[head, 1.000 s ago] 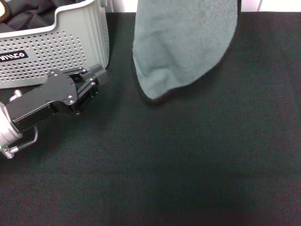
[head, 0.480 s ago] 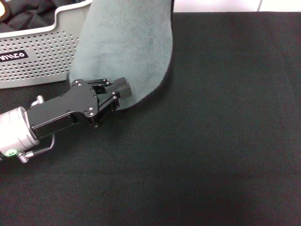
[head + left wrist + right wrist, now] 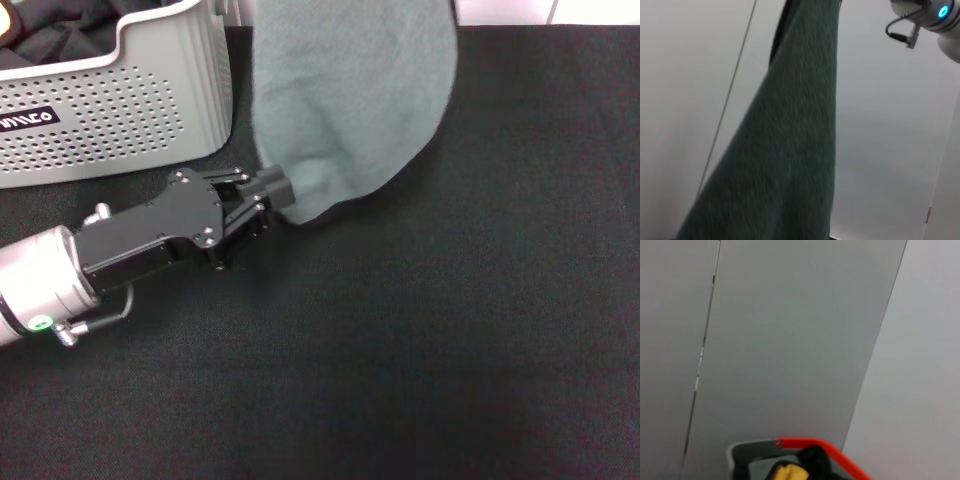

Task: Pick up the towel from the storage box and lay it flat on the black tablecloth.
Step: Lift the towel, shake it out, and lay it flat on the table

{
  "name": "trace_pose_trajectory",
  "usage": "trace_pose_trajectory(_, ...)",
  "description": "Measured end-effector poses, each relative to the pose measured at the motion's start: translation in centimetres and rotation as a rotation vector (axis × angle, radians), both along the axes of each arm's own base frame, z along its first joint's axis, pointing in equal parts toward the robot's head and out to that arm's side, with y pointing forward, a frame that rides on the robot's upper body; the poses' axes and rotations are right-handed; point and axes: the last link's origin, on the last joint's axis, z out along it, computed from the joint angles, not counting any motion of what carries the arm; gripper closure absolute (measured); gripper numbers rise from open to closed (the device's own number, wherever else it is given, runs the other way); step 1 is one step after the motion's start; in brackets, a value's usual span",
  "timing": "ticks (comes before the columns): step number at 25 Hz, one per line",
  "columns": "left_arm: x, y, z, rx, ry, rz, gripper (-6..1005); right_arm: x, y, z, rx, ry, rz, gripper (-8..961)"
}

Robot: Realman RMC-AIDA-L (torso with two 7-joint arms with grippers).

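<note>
towel (image 3: pixel 350 100): grey-green side showing, hanging | lower edge at left gripper (image 3: pixel 285 192) fingertips | storage box (image 3: pixel 110 110): behind fingers | black tablecloth (image 3: pixel 420 350): flat below

Looks like an indoor robot test setup, lab-type room rather than a home. A work surface is covered by the black tablecloth (image 3: pixel 420 330), with the storage box (image 3: pixel 120 110) set at its far left. Plain pale wall panels (image 3: pixel 800 340) with thin vertical seams are seen in both wrist views. A grey bin with an orange-red rim (image 3: pixel 825 447) is seen against the wall.
</note>
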Motion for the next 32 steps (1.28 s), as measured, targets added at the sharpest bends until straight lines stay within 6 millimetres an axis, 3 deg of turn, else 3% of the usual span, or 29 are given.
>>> trace_pose_trajectory(15, 1.8, -1.0, -3.8, -0.136, -0.043, -0.031, 846, -2.5, 1.0, -1.8, 0.082, 0.026, 0.067, 936)
trace_pose_trajectory(25, 3.1, 0.1, -6.2, -0.149, -0.053, 0.024, 846, -5.2, 1.2, -1.5, 0.067, 0.118, 0.118, 936)
trace_pose_trajectory(32, 4.1, 1.3, -7.2, -0.028, -0.05, 0.038, 847, -5.3, 1.8, -1.9, 0.028, 0.182, 0.094, 935)
